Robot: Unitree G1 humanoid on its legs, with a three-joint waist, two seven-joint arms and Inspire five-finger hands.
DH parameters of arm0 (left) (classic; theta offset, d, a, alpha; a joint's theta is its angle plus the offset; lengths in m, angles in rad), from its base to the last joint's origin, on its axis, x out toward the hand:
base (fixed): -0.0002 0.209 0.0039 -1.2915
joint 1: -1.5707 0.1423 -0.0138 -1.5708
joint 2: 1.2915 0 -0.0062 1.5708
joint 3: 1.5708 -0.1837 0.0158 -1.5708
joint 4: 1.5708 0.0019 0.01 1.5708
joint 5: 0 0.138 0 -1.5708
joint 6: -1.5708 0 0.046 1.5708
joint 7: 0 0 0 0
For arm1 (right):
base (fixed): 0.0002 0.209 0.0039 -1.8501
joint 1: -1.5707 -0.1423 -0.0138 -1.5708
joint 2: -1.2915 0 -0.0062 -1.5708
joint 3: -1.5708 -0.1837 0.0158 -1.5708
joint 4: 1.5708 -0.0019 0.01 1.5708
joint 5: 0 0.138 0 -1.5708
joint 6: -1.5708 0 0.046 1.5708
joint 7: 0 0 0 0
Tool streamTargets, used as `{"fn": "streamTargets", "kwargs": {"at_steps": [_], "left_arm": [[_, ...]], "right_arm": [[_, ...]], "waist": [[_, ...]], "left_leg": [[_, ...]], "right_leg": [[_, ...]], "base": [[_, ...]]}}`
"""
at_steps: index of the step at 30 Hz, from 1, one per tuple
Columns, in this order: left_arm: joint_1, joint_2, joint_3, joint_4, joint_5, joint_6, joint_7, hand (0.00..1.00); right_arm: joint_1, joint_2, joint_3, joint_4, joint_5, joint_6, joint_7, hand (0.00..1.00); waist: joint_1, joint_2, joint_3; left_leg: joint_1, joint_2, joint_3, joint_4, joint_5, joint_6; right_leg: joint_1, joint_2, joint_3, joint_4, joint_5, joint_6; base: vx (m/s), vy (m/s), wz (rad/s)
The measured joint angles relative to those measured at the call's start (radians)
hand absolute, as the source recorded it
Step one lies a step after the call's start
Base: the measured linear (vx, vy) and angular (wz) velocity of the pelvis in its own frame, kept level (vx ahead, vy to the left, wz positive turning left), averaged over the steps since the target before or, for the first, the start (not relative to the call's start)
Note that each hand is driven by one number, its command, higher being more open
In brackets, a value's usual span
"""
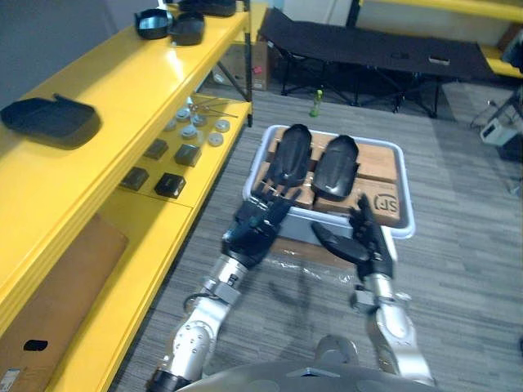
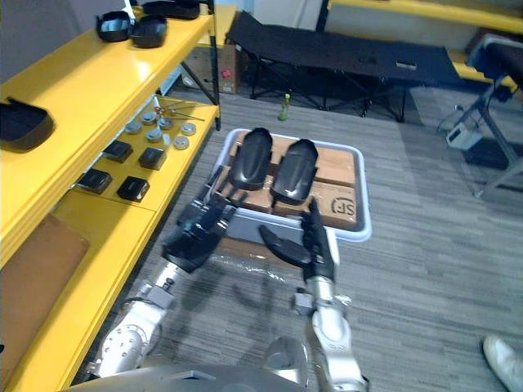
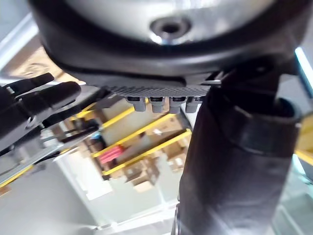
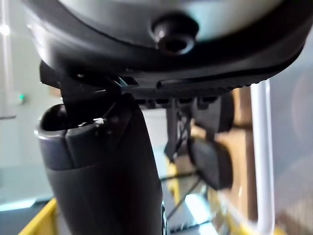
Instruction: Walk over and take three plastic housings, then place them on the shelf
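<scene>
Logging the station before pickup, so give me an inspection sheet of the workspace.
surface: white-rimmed tray lined with cardboard; grey carpet around.
job's things: two black housings side by side in the tray; more housings on the yellow shelf.
clutter: round discs and black blocks on a lower shelf level.
hands: left hand open, by the left housing; right hand open, near the tray's rim.
cables: nothing seen by the tray.
surroundings: black folding cot, green bottle on the floor.
</scene>
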Motion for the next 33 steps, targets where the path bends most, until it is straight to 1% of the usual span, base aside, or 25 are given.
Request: {"fn": "streamTargets", "kwargs": {"at_steps": [1,2,3,4,5,6,7,8,9,10,12,13,14,15,20,23,25,27,28,29,30,33], "left_arm": [[-0.001,-0.006,-0.020,0.000,0.001,0.004,-0.007,1.00],[0.000,-0.016,-0.053,-0.002,0.001,0.004,-0.014,1.00],[0.001,-0.025,-0.064,-0.008,0.001,0.004,-0.017,1.00],[0.007,-0.026,-0.066,-0.017,0.000,-0.010,-0.020,1.00],[0.011,-0.024,-0.064,-0.017,-0.001,-0.024,-0.021,1.00],[0.020,-0.024,-0.048,-0.017,-0.001,-0.042,-0.025,1.00],[0.024,-0.024,-0.035,-0.017,-0.003,-0.047,-0.029,1.00],[0.031,-0.021,-0.011,-0.016,-0.003,-0.056,-0.033,1.00],[0.043,-0.022,0.019,-0.016,-0.003,-0.072,-0.034,1.00],[0.051,-0.018,0.051,-0.016,-0.011,-0.082,-0.041,1.00],[0.052,-0.008,0.076,-0.015,-0.010,-0.078,-0.040,1.00],[0.052,0.005,0.094,-0.015,-0.011,-0.078,-0.040,1.00],[0.051,0.013,0.097,-0.015,-0.011,-0.079,-0.043,1.00],[0.040,-0.016,0.153,-0.015,-0.080,-0.107,0.029,1.00],[0.040,-0.017,0.157,-0.016,-0.079,-0.107,0.030,1.00],[0.041,-0.026,0.205,-0.015,-0.025,-0.107,0.077,1.00],[0.046,-0.030,0.255,-0.015,0.045,-0.108,0.134,1.00],[0.067,-0.040,0.317,-0.013,0.168,-0.108,0.210,1.00],[0.072,-0.042,0.325,-0.013,0.198,-0.109,0.228,1.00],[0.081,-0.045,0.347,-0.007,0.260,-0.110,0.267,1.00],[0.087,-0.046,0.360,0.002,0.326,-0.110,0.305,1.00],[0.088,-0.046,0.355,0.032,0.444,-0.107,0.372,1.00]], "right_arm": [[0.010,-0.006,-0.020,-0.001,0.009,0.000,0.000,1.00],[0.022,-0.018,-0.041,-0.002,0.045,-0.001,0.000,1.00],[0.025,-0.020,-0.043,-0.003,0.064,-0.002,0.000,1.00],[0.024,-0.015,-0.032,-0.010,0.067,-0.002,0.001,1.00],[0.024,-0.015,-0.022,-0.014,0.067,-0.002,0.003,1.00],[0.024,-0.015,-0.004,-0.026,0.067,-0.002,0.005,1.00],[0.021,-0.016,0.005,-0.031,0.068,-0.002,0.004,1.00],[0.011,-0.015,0.014,-0.033,0.069,-0.003,0.004,1.00],[-0.001,-0.014,0.024,-0.034,0.068,-0.008,0.005,1.00],[-0.015,0.005,0.025,-0.034,0.064,-0.008,0.002,1.00],[-0.012,0.021,0.023,-0.034,0.065,-0.008,-0.010,1.00],[-0.006,0.034,0.021,-0.034,0.078,-0.008,-0.014,1.00],[-0.002,0.043,0.018,-0.034,0.105,-0.008,-0.008,1.00],[0.021,0.088,-0.005,0.040,0.108,-0.009,0.099,1.00],[0.022,0.088,-0.006,0.040,0.109,-0.009,0.099,1.00],[0.025,0.088,-0.010,0.047,0.110,-0.007,0.096,1.00],[0.024,0.088,-0.020,0.071,0.111,0.001,0.089,1.00],[0.027,0.089,-0.037,0.109,0.117,0.033,0.081,1.00],[0.026,0.089,-0.039,0.120,0.121,0.042,0.077,1.00],[0.028,0.089,-0.046,0.138,0.147,0.063,0.071,1.00],[0.028,0.089,-0.051,0.162,0.164,0.085,0.066,1.00],[0.028,0.091,-0.053,0.193,0.273,0.129,0.063,1.00]], "waist": [[-0.001,0.004,-0.002],[-0.002,0.009,-0.005],[0.000,0.011,-0.005],[0.013,0.017,-0.011],[0.020,0.021,-0.015],[0.034,0.028,-0.022],[0.042,0.032,-0.026],[0.057,0.035,-0.029],[0.066,0.044,-0.040],[0.064,0.043,-0.039],[0.064,0.038,-0.038],[0.064,0.022,-0.043],[0.063,0.012,-0.044],[0.062,-0.045,-0.054],[0.062,-0.045,-0.054],[0.061,-0.044,-0.054],[0.062,-0.045,-0.054],[0.064,-0.041,-0.057],[0.063,-0.040,-0.057],[0.063,-0.038,-0.057],[0.065,-0.037,-0.058],[0.065,-0.035,-0.058]], "left_leg": [[-0.007,-0.012,0.003,0.013,-0.007,-0.011],[-0.015,-0.068,0.000,0.033,-0.051,-0.053],[-0.016,-0.118,-0.012,0.031,-0.094,-0.074],[-0.018,-0.199,-0.029,0.000,-0.155,-0.081],[-0.017,-0.229,-0.039,-0.026,-0.167,-0.076],[-0.016,-0.285,-0.067,-0.090,-0.173,-0.064],[-0.014,-0.311,-0.086,-0.125,-0.173,-0.063],[-0.001,-0.338,-0.109,-0.169,-0.164,-0.056],[0.013,-0.359,-0.095,-0.222,-0.136,-0.060],[0.011,-0.377,-0.064,-0.235,-0.126,-0.051],[0.010,-0.386,-0.051,-0.232,-0.127,-0.048],[0.012,-0.397,-0.040,-0.230,-0.130,-0.039],[0.012,-0.406,-0.037,-0.228,-0.133,-0.033],[-0.025,-0.425,-0.076,-0.123,-0.191,-0.014],[-0.033,-0.424,-0.077,-0.108,-0.200,-0.012],[-0.033,-0.421,-0.072,-0.100,-0.205,-0.013],[-0.028,-0.411,-0.063,-0.087,-0.215,-0.017],[-0.012,-0.393,-0.047,-0.069,-0.236,-0.020],[-0.011,-0.389,-0.044,-0.060,-0.242,-0.022],[-0.011,-0.379,-0.039,-0.046,-0.255,-0.022],[-0.009,-0.369,-0.036,-0.028,-0.268,-0.025],[-0.011,-0.357,-0.043,-0.002,-0.283,-0.027]], "right_leg": [[0.000,0.002,0.003,-0.011,-0.002,-0.005],[0.000,0.009,0.009,-0.033,0.005,-0.020],[0.001,0.018,0.020,-0.055,0.016,-0.031],[0.001,0.040,0.041,-0.107,0.047,-0.047],[0.000,0.050,0.052,-0.131,0.063,-0.051],[-0.005,0.068,0.080,-0.180,0.096,-0.052],[-0.010,0.073,0.094,-0.201,0.113,-0.051],[-0.022,0.076,0.121,-0.231,0.141,-0.047],[-0.037,0.078,0.151,-0.267,0.173,-0.035],[-0.043,0.074,0.170,-0.315,0.214,-0.020],[-0.033,0.065,0.171,-0.354,0.244,-0.010],[-0.019,0.051,0.169,-0.397,0.271,0.000],[-0.009,0.044,0.168,-0.417,0.283,0.006],[0.039,0.033,0.135,-0.489,0.323,0.011],[0.038,0.033,0.135,-0.489,0.323,0.011],[0.039,0.035,0.140,-0.488,0.323,0.011],[0.042,0.043,0.146,-0.486,0.323,0.011],[0.062,0.057,0.154,-0.486,0.323,0.011],[0.064,0.061,0.154,-0.486,0.323,0.011],[0.071,0.068,0.159,-0.487,0.322,0.010],[0.078,0.076,0.162,-0.487,0.321,0.008],[0.093,0.085,0.156,-0.488,0.320,0.007]], "base": [[-0.01,-0.482,-0.14],[-0.01,-0.198,-0.27],[-0.02,-0.289,-0.54],[-0.01,-0.155,-0.56],[-0.01,-0.137,-0.75],[0.00,-0.048,-0.59],[0.00,-0.011,-0.75],[0.01,0.050,-0.79],[0.01,0.091,-0.90],[0.01,0.122,-0.67],[-0.02,0.115,-0.29],[-0.01,0.104,-0.18],[-0.01,0.080,-0.13],[0.00,0.035,-0.03],[0.00,0.000,0.00],[0.00,-0.009,-0.05],[0.00,-0.014,-0.16],[0.02,-0.013,-0.22],[0.02,-0.005,-0.16],[0.00,0.015,-0.17],[0.00,0.015,-0.13],[0.01,0.032,0.01]]}}
